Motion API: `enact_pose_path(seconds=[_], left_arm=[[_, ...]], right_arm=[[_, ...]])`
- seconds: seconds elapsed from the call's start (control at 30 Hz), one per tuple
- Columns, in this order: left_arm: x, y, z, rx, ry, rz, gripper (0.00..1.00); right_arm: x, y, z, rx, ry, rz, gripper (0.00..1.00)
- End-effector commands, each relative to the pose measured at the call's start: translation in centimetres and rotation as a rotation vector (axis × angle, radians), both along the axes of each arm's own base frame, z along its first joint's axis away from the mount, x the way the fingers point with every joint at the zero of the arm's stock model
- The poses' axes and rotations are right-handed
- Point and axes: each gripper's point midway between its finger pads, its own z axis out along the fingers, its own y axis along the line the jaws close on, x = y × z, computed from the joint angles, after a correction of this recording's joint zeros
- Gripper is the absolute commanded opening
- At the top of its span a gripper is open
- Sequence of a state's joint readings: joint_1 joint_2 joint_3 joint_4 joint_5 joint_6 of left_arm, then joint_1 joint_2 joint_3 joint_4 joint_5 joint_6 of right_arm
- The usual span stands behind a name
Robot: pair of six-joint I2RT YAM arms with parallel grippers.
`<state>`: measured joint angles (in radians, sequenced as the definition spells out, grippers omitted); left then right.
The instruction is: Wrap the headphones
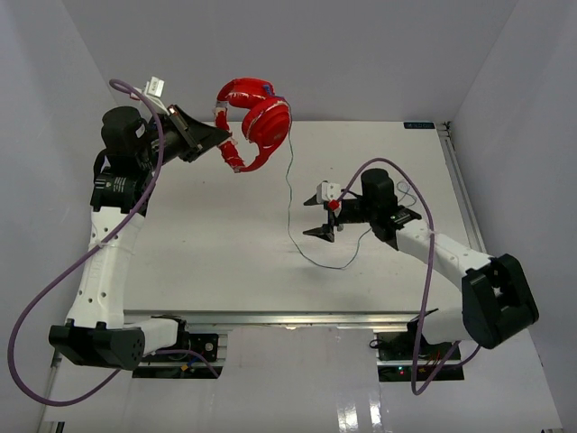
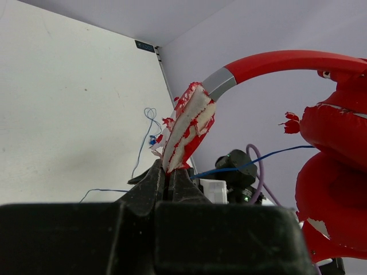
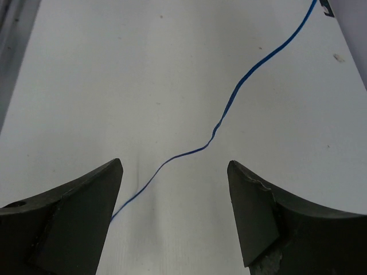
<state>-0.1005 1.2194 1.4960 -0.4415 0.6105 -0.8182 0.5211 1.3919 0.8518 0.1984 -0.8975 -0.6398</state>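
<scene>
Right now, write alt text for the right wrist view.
A thin blue headphone cable runs diagonally from upper right to lower left over the white table, crossing the gap of the open right tool, whose two dark fingers frame the bottom corners.

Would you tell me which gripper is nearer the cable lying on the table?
Right. The right gripper hovers open directly over the cable; the left gripper is up at the far left, shut on the headband.
</scene>
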Motion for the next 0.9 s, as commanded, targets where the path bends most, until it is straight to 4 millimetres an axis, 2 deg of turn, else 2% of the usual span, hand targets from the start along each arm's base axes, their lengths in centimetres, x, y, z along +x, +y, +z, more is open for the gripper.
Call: enact_pose_path(seconds=[0.0,0.07,0.1,0.13,0.17,0.23,0.27,0.33,0.37,0.4,0.47,0.53,0.57,0.67,0.77,0.8,0.87], left_arm=[[-0.8,0.3,1.8,0.001,-0.074,0.022,0.00],[-1.0,0.3,2.0,-0.001,-0.080,0.019,0.00],[-1.1,0.3,2.1,-0.002,-0.079,0.019,0.00],[-1.1,0.3,2.1,-0.002,-0.081,0.019,0.00],[-1.2,0.3,2.1,-0.001,-0.083,0.019,0.00],[-1.2,0.3,2.1,-0.002,-0.080,0.015,0.00],[-1.3,0.2,2.1,-0.004,-0.080,0.012,0.00],[-1.5,0.2,2.3,-0.009,-0.080,0.009,0.00],[-1.5,0.2,2.3,-0.010,-0.080,0.006,0.00],[-1.6,0.2,2.4,-0.012,-0.080,0.006,0.00],[-1.8,0.2,2.6,-0.019,-0.081,0.004,0.00],[-2.1,0.2,2.9,-0.027,-0.082,0.006,0.00],[-2.2,0.2,3.0,-0.031,-0.082,0.006,0.00],[-2.1,0.1,3.3,-0.049,-0.078,0.006,0.00],[-1.7,0.0,3.5,-0.076,-0.073,0.005,0.00],[-1.5,0.0,3.5,-0.088,-0.070,0.007,0.00],[-1.1,-0.1,3.3,-0.106,-0.065,0.012,0.00]], right_arm=[[2.7,-2.7,0.1,-0.023,-0.023,-0.275,0.81],[3.6,-2.7,0.2,0.021,0.069,-0.360,0.83],[4.0,-2.2,0.2,0.059,0.079,-0.363,0.93],[3.9,-1.5,0.3,0.110,0.108,-0.355,0.95],[3.6,-0.8,0.4,0.165,0.151,-0.339,0.90],[2.5,1.2,0.6,0.203,0.129,-0.247,0.90],[2.6,2.0,0.3,0.200,0.126,-0.248,0.90],[3.5,3.8,-1.1,0.172,0.146,-0.287,0.90],[4.0,4.0,0.0,0.198,0.137,-0.298,0.90],[4.9,4.4,-0.5,0.204,0.151,-0.313,0.90],[7.0,4.9,0.9,0.240,0.125,-0.355,0.91],[8.0,5.3,1.2,0.250,0.153,-0.348,0.97],[8.2,5.5,1.1,0.251,0.172,-0.334,0.96],[7.4,5.8,0.3,0.252,0.255,-0.264,0.62],[5.1,6.1,0.4,0.289,0.312,-0.164,0.22],[4.4,6.0,0.7,0.301,0.322,-0.144,0.14],[3.5,5.8,1.6,0.318,0.320,-0.112,0.08]])
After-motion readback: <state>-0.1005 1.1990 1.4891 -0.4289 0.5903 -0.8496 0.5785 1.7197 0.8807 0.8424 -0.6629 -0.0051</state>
